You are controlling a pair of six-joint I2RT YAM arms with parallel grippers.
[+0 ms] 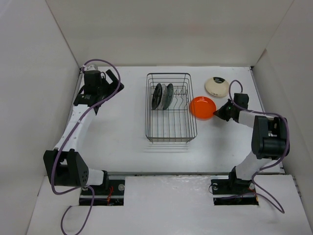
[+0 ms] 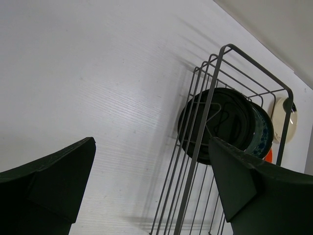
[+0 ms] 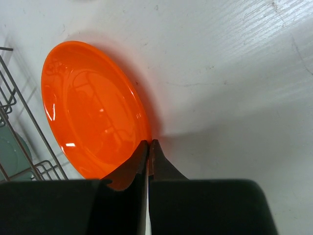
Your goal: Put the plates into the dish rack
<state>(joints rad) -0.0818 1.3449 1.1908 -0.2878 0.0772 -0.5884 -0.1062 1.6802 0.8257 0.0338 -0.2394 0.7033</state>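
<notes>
From above: several plates stand in the rack, and the orange plate lies just beside it. Left gripper — jaws wide, empty. Right gripper pinches the orange plate's rim — next, probably lifting and slotting it upright.

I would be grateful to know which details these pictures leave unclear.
- Top external: the dark mark on the cream plate is too small to identify.
- Left wrist: the black plate partly hides the grey-white plate behind it in the dish rack.
- Right wrist: the left edge cuts off the rack; the right gripper covers part of the orange plate's rim.
</notes>
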